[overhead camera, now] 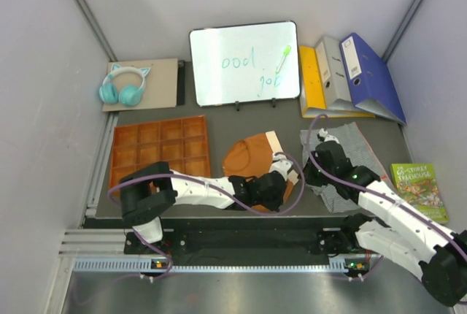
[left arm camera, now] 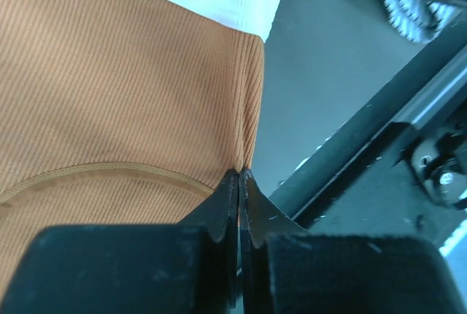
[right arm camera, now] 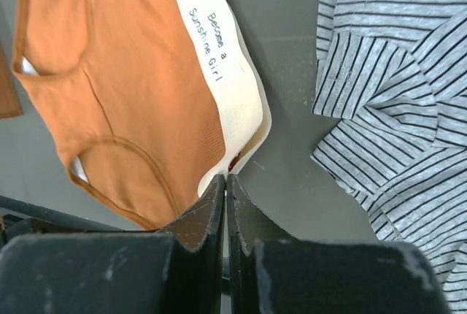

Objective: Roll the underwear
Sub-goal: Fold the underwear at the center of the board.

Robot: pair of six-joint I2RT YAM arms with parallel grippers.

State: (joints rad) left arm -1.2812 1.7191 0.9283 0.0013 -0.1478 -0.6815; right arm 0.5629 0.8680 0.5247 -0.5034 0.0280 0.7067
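Note:
The rust-orange briefs (overhead camera: 248, 159) lie in the middle of the table, their cream waistband (overhead camera: 276, 144) toward the right. My left gripper (overhead camera: 284, 182) is shut on the briefs' near right edge; in the left wrist view the closed tips (left arm camera: 239, 173) pinch the orange ribbed cloth (left arm camera: 124, 87). My right gripper (overhead camera: 305, 174) is shut on the near corner of the waistband (right arm camera: 219, 58), tips together (right arm camera: 226, 177). The grey-and-white striped boxer shorts (overhead camera: 352, 152) lie crumpled to the right, under my right arm; they also show in the right wrist view (right arm camera: 394, 95).
An orange compartment tray (overhead camera: 160, 150) lies left of the briefs. At the back stand a whiteboard (overhead camera: 244, 62), teal headphones (overhead camera: 122, 85) on cardboard, and binders (overhead camera: 350, 77). A green book (overhead camera: 422, 190) lies at the far right. A metal rail (overhead camera: 241, 239) runs along the near edge.

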